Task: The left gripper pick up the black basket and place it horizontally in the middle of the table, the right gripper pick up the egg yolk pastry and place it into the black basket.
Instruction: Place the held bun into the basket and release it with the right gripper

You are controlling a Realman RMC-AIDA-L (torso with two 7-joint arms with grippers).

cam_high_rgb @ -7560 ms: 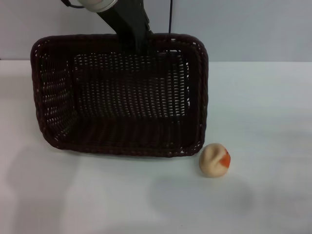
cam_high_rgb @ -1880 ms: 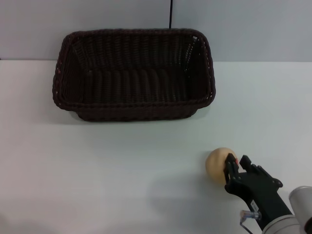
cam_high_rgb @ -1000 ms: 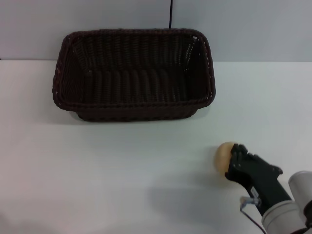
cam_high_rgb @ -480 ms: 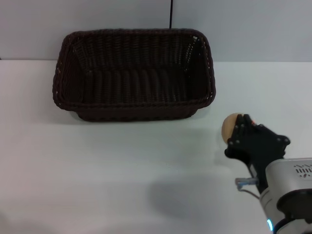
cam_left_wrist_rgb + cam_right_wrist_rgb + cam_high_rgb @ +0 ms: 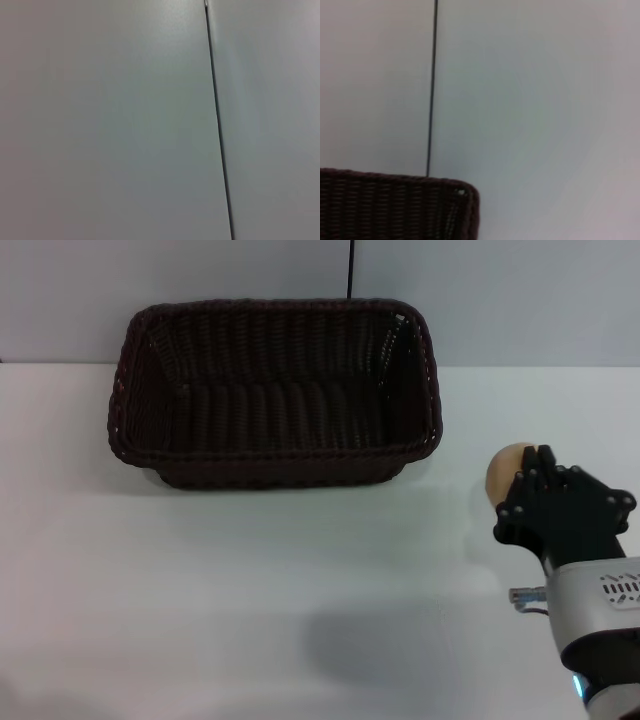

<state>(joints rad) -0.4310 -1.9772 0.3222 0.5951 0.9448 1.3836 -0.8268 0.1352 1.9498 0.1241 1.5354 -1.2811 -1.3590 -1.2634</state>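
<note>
The big dark brown-black woven wicker basket [image 5: 275, 390] sits flat on the white table [image 5: 250, 580], long side across, near the middle and close to the grey back wall [image 5: 500, 300]; its open top faces up so something can drop in, and nothing is inside that I can see; the right gripper [image 5: 530, 485], a black two-fingered claw on a grey-white wrist, is off to the right of the basket; its fingers are closed around the small round cream egg yolk pastry [image 5: 506, 472], and only the pale top of the ball peeks out; it looks lifted off the table so it can clear the braided rim; I think the next move is to carry it left over the basket and let go; the left gripper is not seen; its wrist camera shows only wall; the right wrist view shows one basket corner below the wall
</note>
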